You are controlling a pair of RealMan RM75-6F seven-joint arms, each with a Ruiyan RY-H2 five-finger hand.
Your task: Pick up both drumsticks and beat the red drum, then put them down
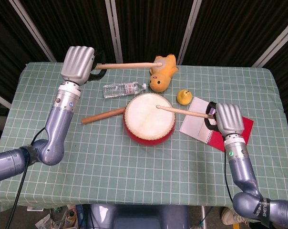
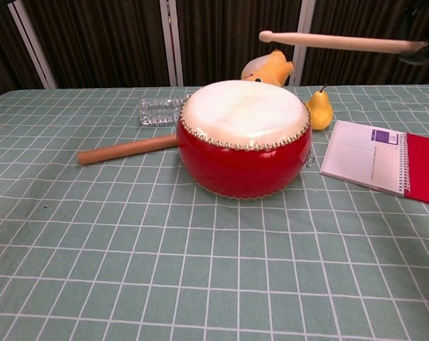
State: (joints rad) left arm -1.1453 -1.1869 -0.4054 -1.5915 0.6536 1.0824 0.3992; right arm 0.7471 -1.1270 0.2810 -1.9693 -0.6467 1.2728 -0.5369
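Note:
The red drum (image 1: 149, 119) (image 2: 244, 138) with its white skin stands mid-table. My left hand (image 1: 77, 64) is raised high at the back left and grips a drumstick (image 1: 127, 65) that points right toward the plush toy, well clear of the drum. It is out of the chest view. My right hand (image 1: 229, 120) is to the right of the drum, over the notebook, and grips the other drumstick (image 1: 184, 112) (image 2: 339, 42); its tip hangs above the drum skin. A third wooden stick (image 1: 102, 115) (image 2: 126, 149) lies on the table against the drum's left side.
A clear plastic bottle (image 1: 123, 88) (image 2: 160, 110) lies behind the drum. An orange plush toy (image 1: 162, 72) (image 2: 270, 68) and a yellow pear (image 1: 184, 97) (image 2: 319, 109) sit behind it at the right. A white and red spiral notebook (image 1: 204, 122) (image 2: 385, 160) lies right of the drum.

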